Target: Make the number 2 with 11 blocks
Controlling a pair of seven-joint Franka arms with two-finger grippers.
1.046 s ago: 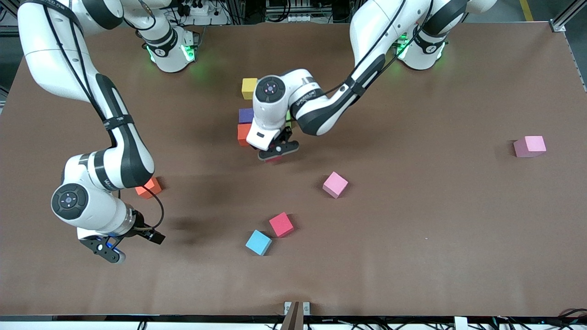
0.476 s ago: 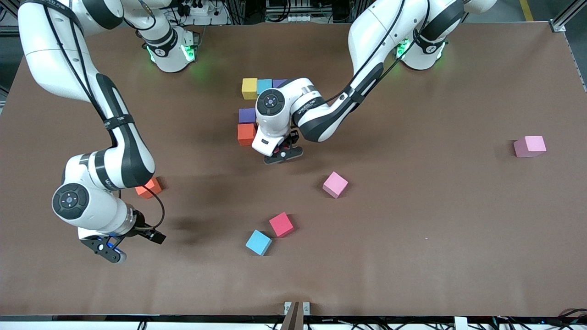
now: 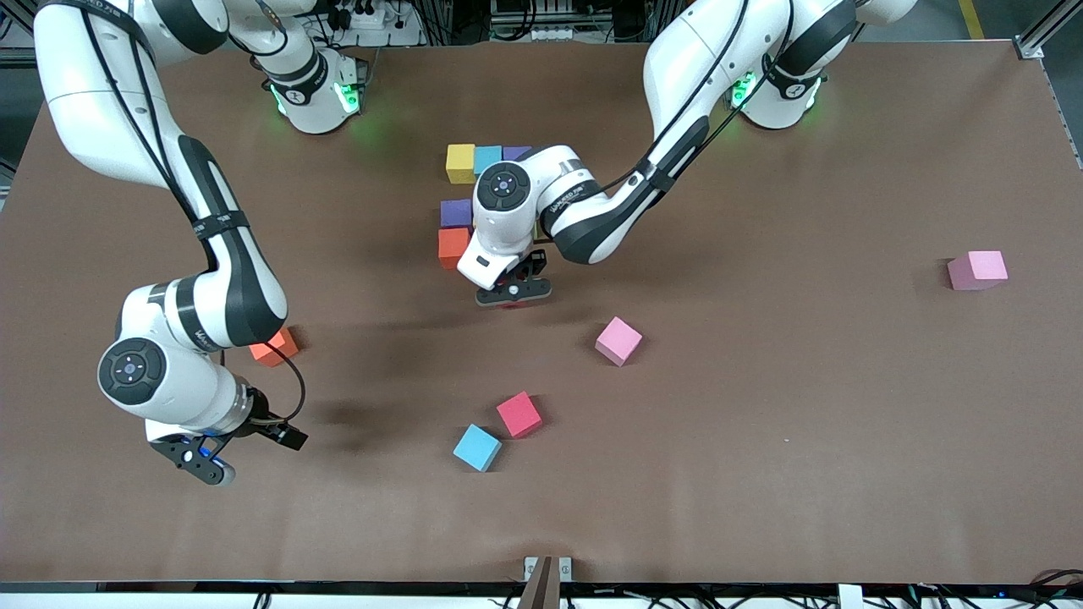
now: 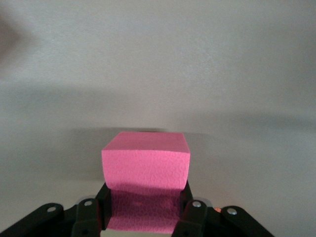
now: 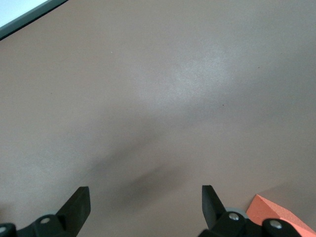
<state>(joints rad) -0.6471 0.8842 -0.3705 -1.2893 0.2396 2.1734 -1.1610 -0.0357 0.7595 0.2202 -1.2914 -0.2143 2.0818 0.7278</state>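
Progress is judged as roughly half: at the table's middle, a partial number 2 is seen, with a yellow cube, a light blue cube and a purple cube in a row, and a second purple and an orange nearer the camera. Any further cubes of the figure are hidden under the left arm, so the count cannot be settled.

A pink cube is clamped in the left gripper, just at 4 o'clock of the orange; whether it touches the table cannot be told.

Loose cubes are left: pink, red, blue, a pink one toward the left arm's end, and an orange one half hidden by the right arm.

The right gripper waits with jaws wide and empty, at 7 o'clock of that orange cube.
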